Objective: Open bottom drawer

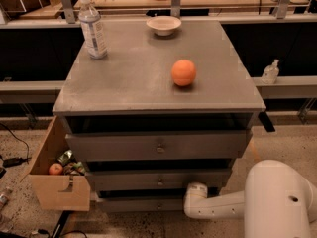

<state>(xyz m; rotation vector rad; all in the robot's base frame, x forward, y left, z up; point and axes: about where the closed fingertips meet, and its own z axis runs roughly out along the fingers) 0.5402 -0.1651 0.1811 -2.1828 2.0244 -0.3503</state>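
The grey cabinet (148, 83) has three drawers, each front standing a little forward of the frame. The bottom drawer (138, 205) is the lowest, shallow grey strip near the floor; its knob shows. Above it are the middle drawer (158, 180) and the taller top drawer (158, 145), each with a small central knob. My white arm (277, 202) reaches in low from the lower right. My gripper (192, 192) is at its tip, against the right part of the bottom drawer, in front of the middle drawer's edge.
On the cabinet top are an orange ball (184, 72), a water bottle (92, 28) and a white bowl (163, 25). A cardboard box (57, 182) with an apple and cans stands against the cabinet's left side. Cables lie on the floor at left.
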